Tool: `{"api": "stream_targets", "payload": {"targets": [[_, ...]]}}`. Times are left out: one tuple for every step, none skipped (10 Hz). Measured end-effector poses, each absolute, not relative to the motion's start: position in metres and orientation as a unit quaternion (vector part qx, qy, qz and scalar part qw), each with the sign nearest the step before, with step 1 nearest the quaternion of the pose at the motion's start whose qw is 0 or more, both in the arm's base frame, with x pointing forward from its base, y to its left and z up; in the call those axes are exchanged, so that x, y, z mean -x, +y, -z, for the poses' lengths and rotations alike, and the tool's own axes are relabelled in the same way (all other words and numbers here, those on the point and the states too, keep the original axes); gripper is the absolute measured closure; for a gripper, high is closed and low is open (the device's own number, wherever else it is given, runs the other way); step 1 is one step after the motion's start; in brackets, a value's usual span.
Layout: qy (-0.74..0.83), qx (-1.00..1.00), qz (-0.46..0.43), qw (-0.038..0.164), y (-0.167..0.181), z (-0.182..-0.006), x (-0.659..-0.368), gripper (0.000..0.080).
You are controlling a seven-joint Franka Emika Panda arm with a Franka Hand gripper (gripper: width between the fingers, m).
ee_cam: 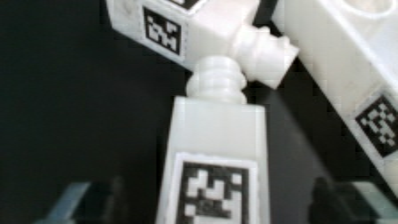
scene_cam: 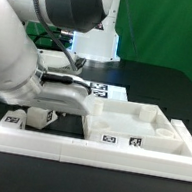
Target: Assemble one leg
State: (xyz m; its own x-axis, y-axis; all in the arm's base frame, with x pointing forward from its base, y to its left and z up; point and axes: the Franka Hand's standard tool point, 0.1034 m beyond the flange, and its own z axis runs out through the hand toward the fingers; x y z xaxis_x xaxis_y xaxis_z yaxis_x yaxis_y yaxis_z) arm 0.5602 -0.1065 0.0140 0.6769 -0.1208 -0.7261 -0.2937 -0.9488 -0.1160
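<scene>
You're looking at a plain green backdrop that is filling the rear of the exterior view. Below it a black table is spreading out and catching soft, even light. A white rail is running along the table's near side.

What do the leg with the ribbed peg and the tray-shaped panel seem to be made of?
The leg looks like hard white plastic, smooth with a faint sheen, its ribbed peg formed in one piece. The tray-shaped panel appears to be the same white plastic, more matte, judging by colour alone. The leg's tag looks like a printed sticker.
</scene>
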Motion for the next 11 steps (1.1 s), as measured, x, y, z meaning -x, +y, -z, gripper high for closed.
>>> {"api": "stream_targets", "payload": {"targets": [[0.110,0.912,-0.380,0.113,-0.107,-0.012,-0.562,0.0418],[0.108,0.913,-0.376,0.113,-0.107,-0.012,-0.562,0.0515],[0.107,0.914,-0.374,0.113,-0.107,-0.013,-0.562,0.0515],[0.104,0.914,-0.374,0.115,-0.106,-0.013,-0.562,0.0515],[0.097,0.913,-0.378,0.118,-0.105,-0.017,-0.562,0.0515],[0.091,0.909,-0.388,0.121,-0.099,-0.031,-0.561,0.0515],[0.082,0.910,-0.388,0.122,-0.089,-0.053,-0.565,0.0515],[0.076,0.914,-0.379,0.120,-0.082,-0.072,-0.567,0.0515],[0.070,0.920,-0.367,0.117,-0.073,-0.088,-0.569,0.0515],[0.070,0.919,-0.372,0.111,-0.058,-0.102,-0.567,0.0514],[0.065,0.927,-0.353,0.109,-0.057,-0.098,-0.575,0.0514]]}}
